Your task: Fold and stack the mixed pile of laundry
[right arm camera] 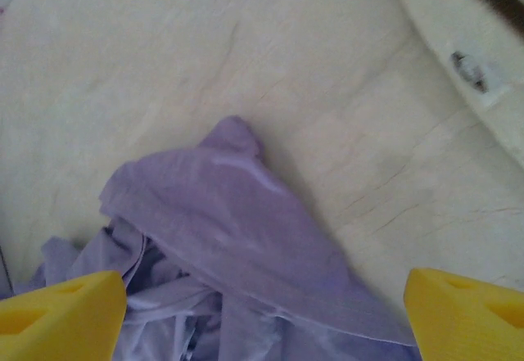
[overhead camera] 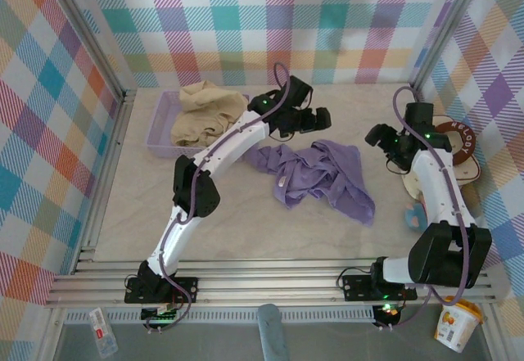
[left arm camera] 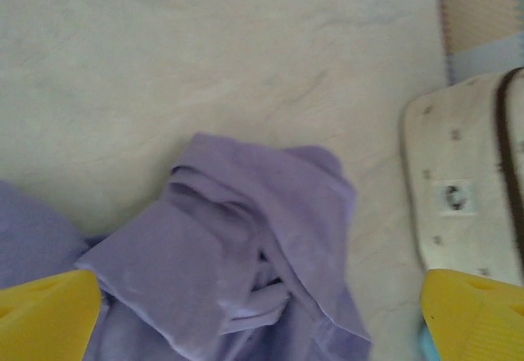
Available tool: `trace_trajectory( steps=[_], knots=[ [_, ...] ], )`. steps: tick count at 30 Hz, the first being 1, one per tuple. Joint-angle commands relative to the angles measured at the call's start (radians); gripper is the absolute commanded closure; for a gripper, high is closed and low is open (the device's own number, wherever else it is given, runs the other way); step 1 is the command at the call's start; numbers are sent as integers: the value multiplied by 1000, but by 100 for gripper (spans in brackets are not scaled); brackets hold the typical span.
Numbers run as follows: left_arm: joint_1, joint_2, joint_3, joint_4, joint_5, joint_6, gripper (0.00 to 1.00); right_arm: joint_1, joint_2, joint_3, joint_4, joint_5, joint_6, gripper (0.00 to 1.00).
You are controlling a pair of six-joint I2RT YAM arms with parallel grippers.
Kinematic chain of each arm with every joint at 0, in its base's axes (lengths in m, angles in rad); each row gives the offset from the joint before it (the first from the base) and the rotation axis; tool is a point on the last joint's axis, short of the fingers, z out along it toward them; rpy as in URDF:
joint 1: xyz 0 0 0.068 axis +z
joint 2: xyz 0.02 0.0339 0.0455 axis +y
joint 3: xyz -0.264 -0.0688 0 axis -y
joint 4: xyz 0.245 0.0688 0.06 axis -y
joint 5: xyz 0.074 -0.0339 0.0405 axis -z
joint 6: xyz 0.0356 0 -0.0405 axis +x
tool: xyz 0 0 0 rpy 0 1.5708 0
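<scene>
Near frame centre, hovers with empty left gripper [overhead camera: 316,122] spread, nearest, just up-frame of lavender T-shirt [overhead camera: 323,173] sprawling lower-right; right gripper [overhead camera: 378,140] likewise spread.

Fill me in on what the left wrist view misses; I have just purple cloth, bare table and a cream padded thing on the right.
Observer: The cream-beige shirt lies heaped in the lavender basket at the far left of the table.
Operator: Give me the right arm.
Observer: The right gripper is by the right edge of the purple T-shirt, jaws open, nothing between them.
Operator: Say how the purple one lies overall.
Observer: It is a crumpled, unfolded heap mid-table, with the left gripper near its far edge.
</scene>
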Motion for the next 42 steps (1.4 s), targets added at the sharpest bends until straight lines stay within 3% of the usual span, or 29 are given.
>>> trace_trajectory(
  steps=[1, 6, 10, 13, 16, 23, 27, 31, 36, 42],
  knots=[
    [30, -60, -131, 67, -65, 11, 0, 139, 28, -31, -31, -58, 2, 13],
    [93, -84, -346, 165, -119, -19, 0, 320, 162, -32, 15, -106, 59, 18],
    [150, -123, -473, 228, -157, -30, 0, 387, 240, -19, 58, -82, 101, 18],
    [195, -151, -551, 249, -193, -35, 0, 387, 302, -13, 96, -48, 123, 18],
    [249, -173, -612, 239, -228, -32, 0, 371, 385, 52, 87, 70, 98, 19],
    [311, -264, -678, 195, -236, 34, 0, 275, 578, 281, 38, 61, 16, 24],
    [268, -328, -689, 180, -97, 62, 0, 274, 535, 298, 34, 59, -23, 23],
    [169, -363, -699, 153, -12, 87, 0, 271, 443, 228, 16, 31, -16, 21],
    [25, -340, -741, 191, 35, 89, 5, 238, 293, 70, -5, 31, 12, 20],
    [-88, -249, -726, 176, -3, 107, 16, 152, 167, -117, 9, 0, 22, 20]
  ],
)
